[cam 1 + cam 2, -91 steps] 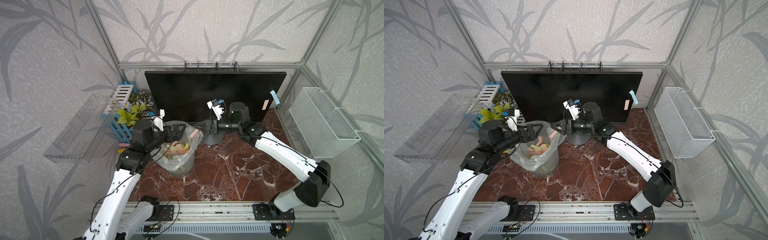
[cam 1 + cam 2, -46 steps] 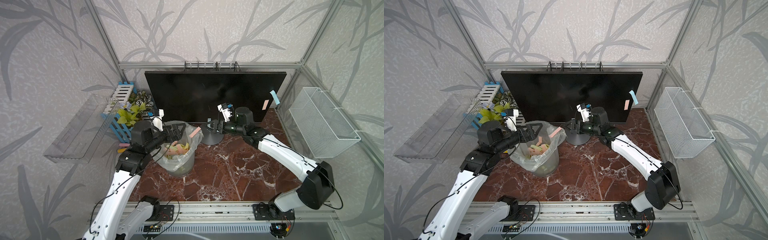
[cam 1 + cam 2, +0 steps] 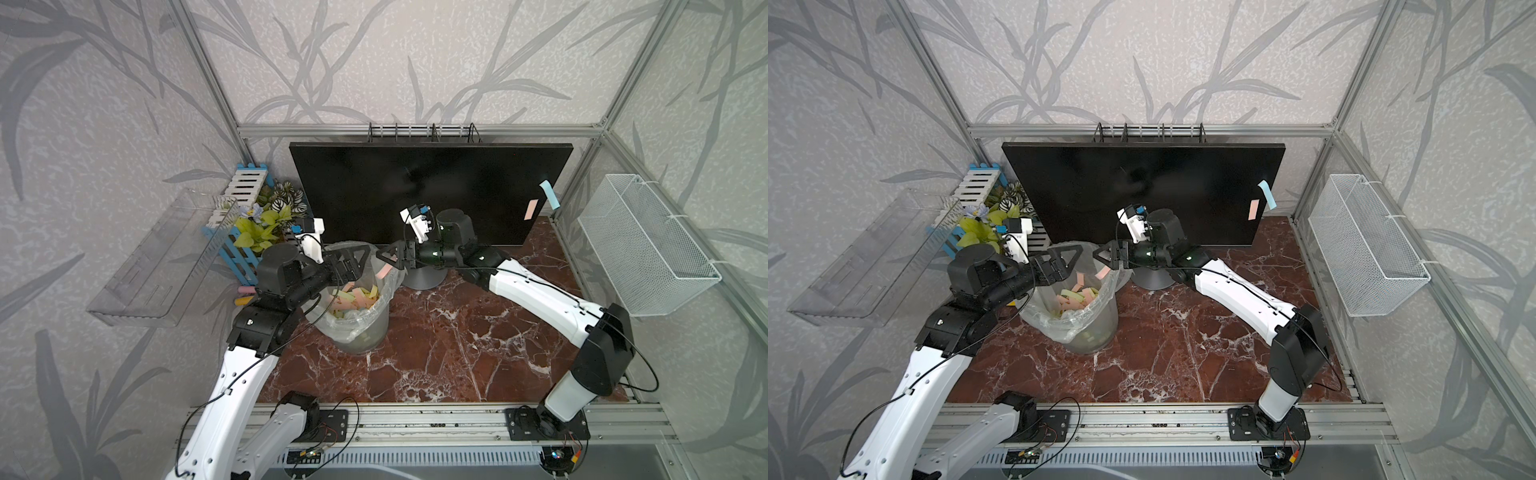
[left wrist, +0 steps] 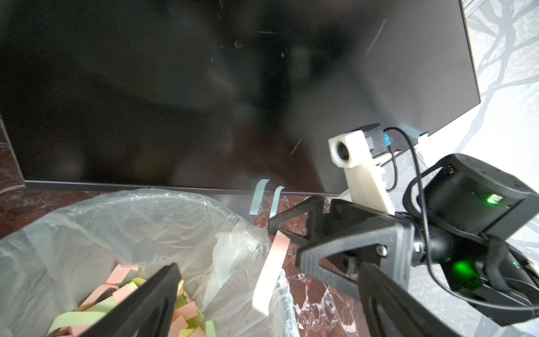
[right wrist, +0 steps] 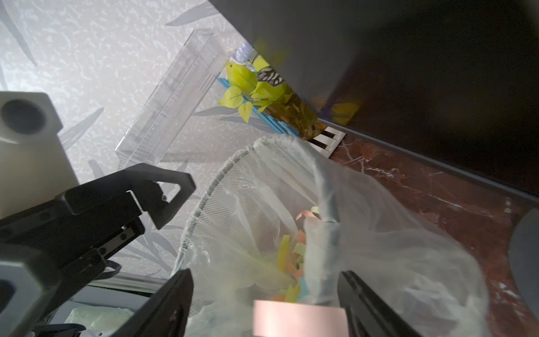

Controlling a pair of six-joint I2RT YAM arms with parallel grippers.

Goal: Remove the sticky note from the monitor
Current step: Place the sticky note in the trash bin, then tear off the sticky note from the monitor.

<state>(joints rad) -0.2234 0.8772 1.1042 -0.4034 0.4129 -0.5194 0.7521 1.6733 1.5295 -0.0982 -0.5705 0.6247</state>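
Right gripper [image 3: 386,259]: jaws wide apart, poised over the rim of the bin on the side towards the monitor foot.
- A narrow pink paper sticky-note strip [image 4: 272,268] is stuck to the bag at the bin's rim, by the open fingers. It seems to cling by its adhesive and is not pinched.
- Long axis of the strip: roughly vertical with a slight slant. The free end points down at the bin mouth, just inside the rim.
- In the right wrist view the strip [image 5: 297,321] sits between the two fingers.

Left gripper [image 3: 351,266]: jaws fully apart and empty, over the opposite side of the same bin, facing the right gripper. It is near the strip but not touching it.

Bin: grey mesh wastebasket lined with a clear plastic bag [image 3: 361,336]. It holds a loose heap of pink, yellow and green note strips.

Wide flat black monitor [image 3: 415,187], upright behind the bin.
- Near its right edge are a second pink note [image 3: 531,209] and a curled pale blue note [image 3: 549,194], well apart from both grippers. The right arm is the nearer.
- The left wrist view shows two pale blue strips [image 4: 258,197] at the lower bezel.

White wire basket [image 3: 648,249] on the right wall: nothing visible in it.

Judgement: the drop is under way. The strip may need pushing into the bin.
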